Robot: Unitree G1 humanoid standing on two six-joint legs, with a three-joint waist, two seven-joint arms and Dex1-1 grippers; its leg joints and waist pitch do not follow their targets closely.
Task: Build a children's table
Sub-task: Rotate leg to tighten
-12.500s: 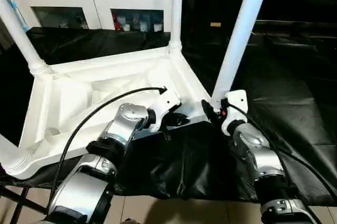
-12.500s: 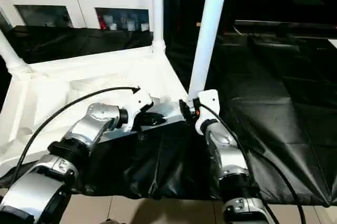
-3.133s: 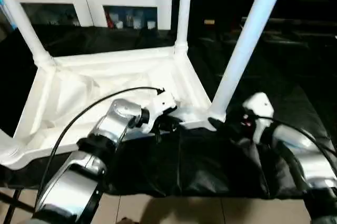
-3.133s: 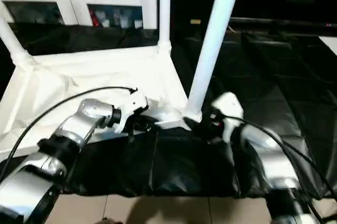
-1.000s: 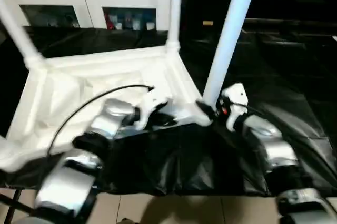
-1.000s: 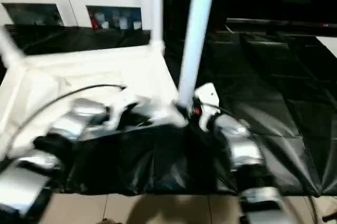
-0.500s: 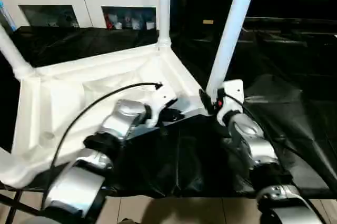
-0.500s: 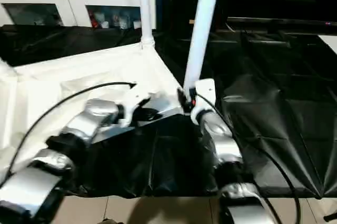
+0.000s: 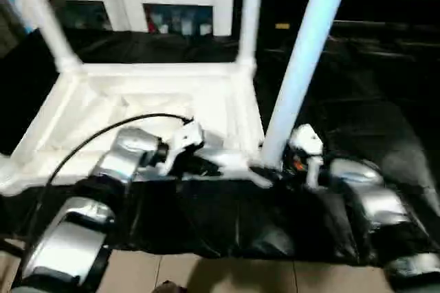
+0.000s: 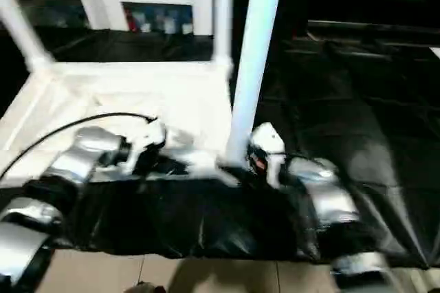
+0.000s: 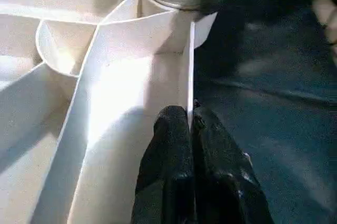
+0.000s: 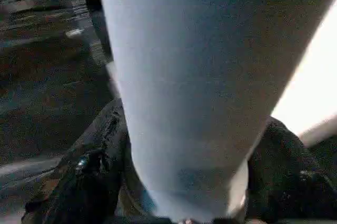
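The small white plastic children's table lies upside down on the black-sheeted counter, ribbed underside up, so that its corner sockets face upward to receive legs. Long white tubular legs stand in its far corners, and a further white tubular leg rises from the near corner socket, on the counter's front edge side. The left claw is pinched tight on the table's thin near rim wall, one finger on each face; in my judgement this grip anchors the table against sliding or twisting while the leg is worked. The right claw stands spread about the foot of that near leg, a black finger on either side of the tube just above the socket. Whether the fingers press the tube cannot be confirmed. The placement low on the leg suggests seating or turning it home.
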